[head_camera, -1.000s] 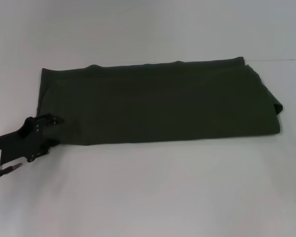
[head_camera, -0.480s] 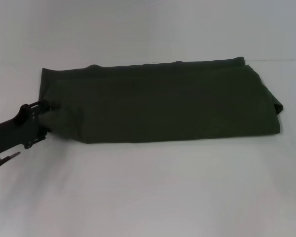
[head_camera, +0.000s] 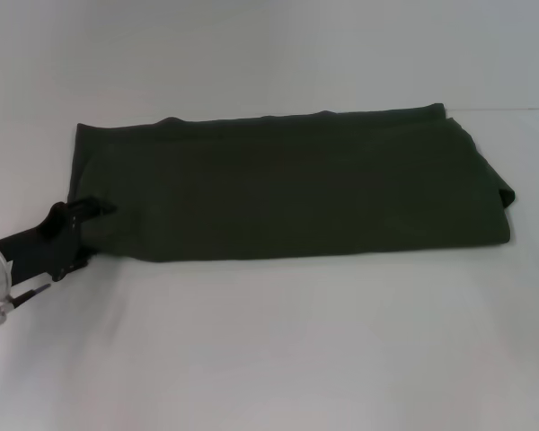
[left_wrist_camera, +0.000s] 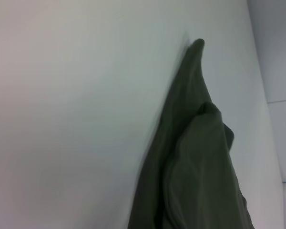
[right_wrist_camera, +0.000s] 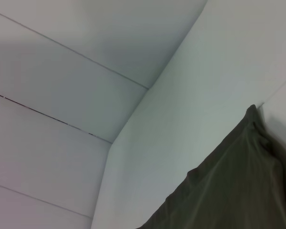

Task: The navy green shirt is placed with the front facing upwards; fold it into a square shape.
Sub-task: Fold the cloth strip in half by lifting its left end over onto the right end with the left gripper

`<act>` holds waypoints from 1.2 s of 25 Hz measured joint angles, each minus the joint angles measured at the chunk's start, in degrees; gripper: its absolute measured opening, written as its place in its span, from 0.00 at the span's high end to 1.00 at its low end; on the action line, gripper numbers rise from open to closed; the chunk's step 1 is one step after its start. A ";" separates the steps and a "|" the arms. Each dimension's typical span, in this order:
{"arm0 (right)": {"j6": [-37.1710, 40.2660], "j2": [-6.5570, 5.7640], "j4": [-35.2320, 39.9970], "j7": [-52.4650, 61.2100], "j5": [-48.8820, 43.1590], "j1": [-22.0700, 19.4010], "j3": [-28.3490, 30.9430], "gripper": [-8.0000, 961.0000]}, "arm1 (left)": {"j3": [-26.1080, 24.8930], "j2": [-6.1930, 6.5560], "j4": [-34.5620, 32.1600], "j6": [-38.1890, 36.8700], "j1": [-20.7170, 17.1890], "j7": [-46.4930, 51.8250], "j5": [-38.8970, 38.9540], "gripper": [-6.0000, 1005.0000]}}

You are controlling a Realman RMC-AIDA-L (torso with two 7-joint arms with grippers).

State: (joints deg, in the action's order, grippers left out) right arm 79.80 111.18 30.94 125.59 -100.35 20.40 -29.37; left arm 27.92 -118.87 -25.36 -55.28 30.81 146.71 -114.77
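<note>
1. Navy green shirt [head_camera: 287, 184] is shown in the head view as a long band already folded lengthwise, spread across the white desk [head_camera: 278, 350] with its plain side up. The left gripper [head_camera: 83, 229] is set at the band's near left corner; its fingers are spread, not pinching the cloth. The right gripper is not seen. The step in hand is judged to be the seizing of the left end for the crosswise fold. The next move calls for a firm pinch through all layers, then a lift and carry toward the right end, edges kept aligned.
2. In the left wrist view, the navy green shirt [left_wrist_camera: 200, 162] is seen as stacked folds narrowing to a point on the desk [left_wrist_camera: 76, 119]; no fingers are shown.
3. In the right wrist view, one corner of the navy green shirt [right_wrist_camera: 233, 186] is seen on the desk [right_wrist_camera: 214, 71].
4. Compared with half a second earlier, the left gripper has been shifted slightly inward onto the corner; the shirt's outline is unchanged.
</note>
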 joint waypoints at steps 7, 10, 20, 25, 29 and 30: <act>-0.08 0.03 0.00 -0.06 -0.05 -0.02 0.36 0.05 | 0.48 0.09 0.40 3.92 2.07 -0.38 -0.25 0.34; -0.09 0.03 -0.01 -0.08 -0.04 -0.02 0.43 0.05 | 0.55 0.02 0.40 3.56 2.33 -0.32 -0.25 0.35; -0.10 0.00 -0.57 -0.58 -0.05 -0.11 0.99 0.05 | -0.54 -0.34 -0.64 -3.97 0.82 -4.06 1.99 0.39; -0.18 -0.03 -0.94 -0.72 -0.05 -0.26 1.07 0.05 | 0.60 0.07 0.49 -1.77 1.56 -4.33 1.38 0.38; -0.29 -0.20 -1.23 -0.80 -0.04 -0.21 1.14 0.05 | 1.63 0.45 1.85 2.37 2.66 -0.49 -2.54 0.38; -0.32 -0.23 -1.23 -0.80 -0.03 -0.20 1.15 0.05 | 1.44 0.33 1.50 2.93 2.64 -0.44 -2.42 0.38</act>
State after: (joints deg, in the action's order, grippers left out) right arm 79.48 110.95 29.71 124.80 -100.38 20.20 -28.22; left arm 29.36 -118.54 -23.87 -52.35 33.46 146.27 -117.19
